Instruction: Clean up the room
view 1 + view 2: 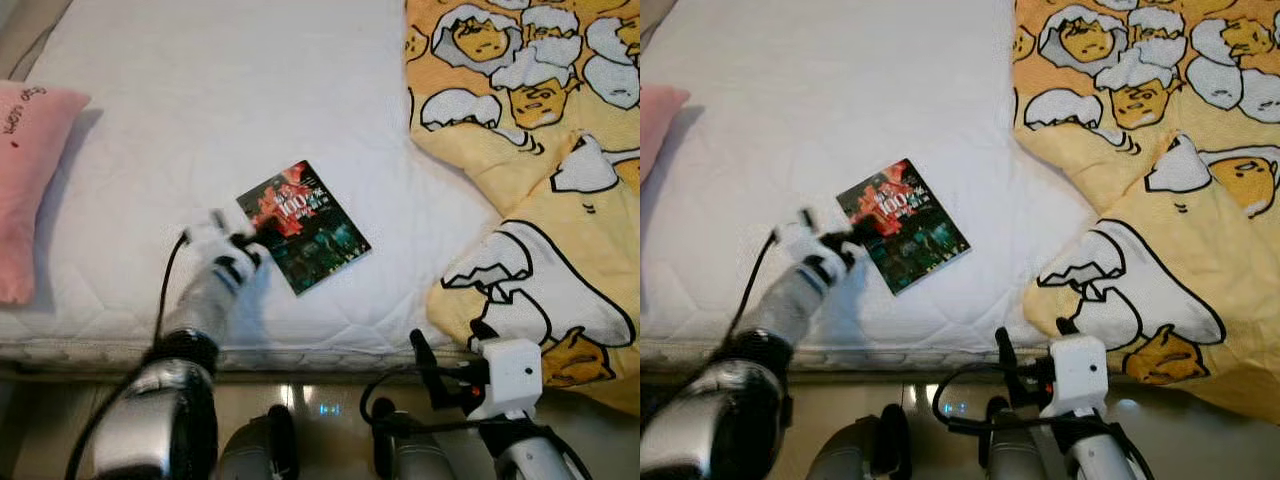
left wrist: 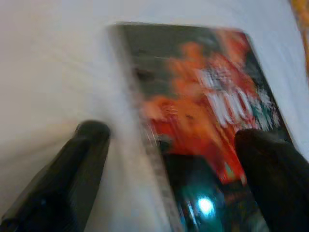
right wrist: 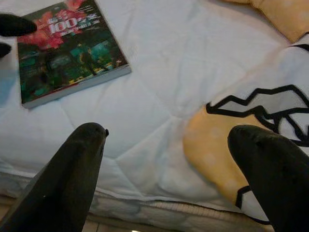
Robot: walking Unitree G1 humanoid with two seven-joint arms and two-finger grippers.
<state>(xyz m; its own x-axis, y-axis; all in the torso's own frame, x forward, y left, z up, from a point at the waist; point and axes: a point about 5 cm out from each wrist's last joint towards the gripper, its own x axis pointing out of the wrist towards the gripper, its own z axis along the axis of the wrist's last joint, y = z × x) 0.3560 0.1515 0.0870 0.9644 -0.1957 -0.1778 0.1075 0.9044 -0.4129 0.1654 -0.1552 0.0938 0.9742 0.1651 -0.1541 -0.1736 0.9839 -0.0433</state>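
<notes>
A paperback book (image 1: 305, 227) with a dark red and green cover lies flat on the white mattress (image 1: 230, 110), turned at an angle. My left gripper (image 1: 246, 245) is at the book's near left edge, open, with one finger (image 2: 82, 164) on the sheet and the other finger (image 2: 273, 169) over the cover (image 2: 203, 111). My right gripper (image 1: 440, 375) hangs open above the mattress's front edge, and in its wrist view the book (image 3: 67, 53) lies ahead of its fingers (image 3: 72, 179).
A yellow blanket (image 1: 540, 150) with cartoon prints is bunched over the right side of the bed and hangs over the front edge. A pink pillow (image 1: 30, 170) lies at the far left. The floor (image 1: 320, 405) shows below the mattress edge.
</notes>
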